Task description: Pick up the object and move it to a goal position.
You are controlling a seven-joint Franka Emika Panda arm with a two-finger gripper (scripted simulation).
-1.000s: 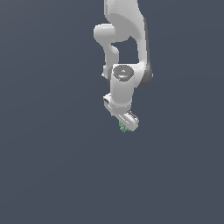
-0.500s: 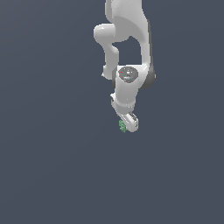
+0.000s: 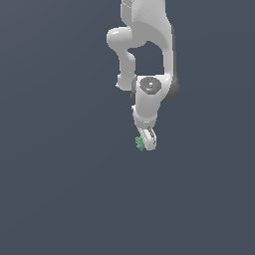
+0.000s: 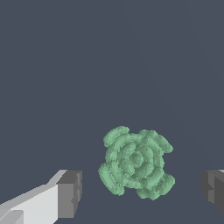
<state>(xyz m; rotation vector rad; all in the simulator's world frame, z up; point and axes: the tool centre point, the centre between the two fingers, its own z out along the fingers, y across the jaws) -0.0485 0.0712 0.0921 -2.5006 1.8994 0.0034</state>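
The object (image 4: 135, 162) is a small knobbly green lump lying on the dark grey floor. In the wrist view it lies between my two dark finger pads (image 4: 70, 192), with a gap on each side. My gripper (image 4: 142, 190) is open and touches nothing. In the exterior view the object (image 3: 140, 143) peeks out at the tip of the white gripper (image 3: 147, 143), on its left side. The white arm reaches down from the top of that view, and the hand hides part of the lump.
Only the flat dark grey floor (image 3: 60, 199) surrounds the arm and the object. No other objects or edges show in either view.
The hand has turned about its wrist and now points more straight down over the object. The green lump has stayed where it was.
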